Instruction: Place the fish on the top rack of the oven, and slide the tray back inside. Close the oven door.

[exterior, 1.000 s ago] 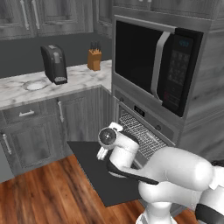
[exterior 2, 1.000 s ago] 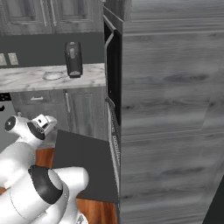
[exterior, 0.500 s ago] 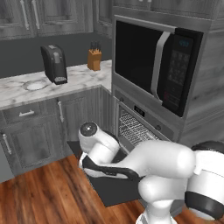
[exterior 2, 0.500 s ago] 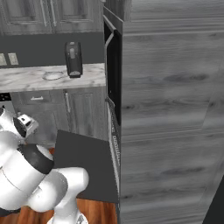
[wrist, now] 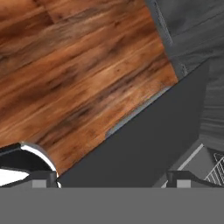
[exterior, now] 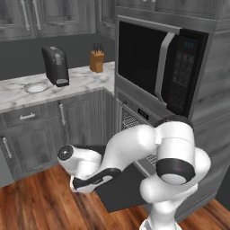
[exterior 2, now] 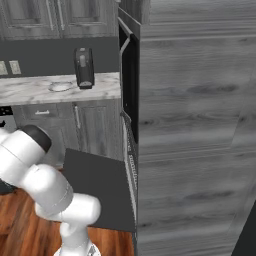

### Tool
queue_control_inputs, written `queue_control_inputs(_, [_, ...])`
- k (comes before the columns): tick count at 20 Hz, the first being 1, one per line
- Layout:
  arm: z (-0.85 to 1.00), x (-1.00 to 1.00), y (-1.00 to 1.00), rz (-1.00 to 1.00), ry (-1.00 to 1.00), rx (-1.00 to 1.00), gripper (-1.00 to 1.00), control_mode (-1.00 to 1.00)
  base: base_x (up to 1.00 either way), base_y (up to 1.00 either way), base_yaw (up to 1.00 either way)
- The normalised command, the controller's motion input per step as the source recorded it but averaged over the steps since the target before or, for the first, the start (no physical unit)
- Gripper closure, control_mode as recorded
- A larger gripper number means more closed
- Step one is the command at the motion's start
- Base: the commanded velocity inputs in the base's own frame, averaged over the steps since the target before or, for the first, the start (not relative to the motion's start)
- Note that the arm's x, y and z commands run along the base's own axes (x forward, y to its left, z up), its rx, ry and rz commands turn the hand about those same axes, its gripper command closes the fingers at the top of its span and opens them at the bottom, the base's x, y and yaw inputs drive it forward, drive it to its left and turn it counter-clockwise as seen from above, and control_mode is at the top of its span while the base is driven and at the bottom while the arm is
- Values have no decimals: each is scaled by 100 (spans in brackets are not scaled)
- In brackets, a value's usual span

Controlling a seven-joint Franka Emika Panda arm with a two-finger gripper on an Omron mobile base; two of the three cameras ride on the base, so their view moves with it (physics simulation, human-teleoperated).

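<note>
Hand view: oven door (wrist: 157,144) down, open, over wood floor (wrist: 74,74); gripper state unclear; no legible writing.

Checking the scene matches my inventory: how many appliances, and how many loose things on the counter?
Appliances: 4 (oven, microwave, coffee machine, one partly in view)
Counter items: 2 (knife block, plate)
Total: 6
</note>
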Motion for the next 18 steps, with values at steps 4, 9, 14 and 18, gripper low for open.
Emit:
queue_control_inputs(4, [-50,-39,40,11,-12,-28,-100,-100,0,0,0])
queue_control_inputs(9, [-52,-83,17,5,-37,-26,-100,-100,0,0,0])
queue_control_inputs(14, [-58,-38,19,3,-19,-23,-100,-100,0,0,0])
queue_control_inputs(18, [-15,0,33,0,3,-21,-100,-100,0,0,0])
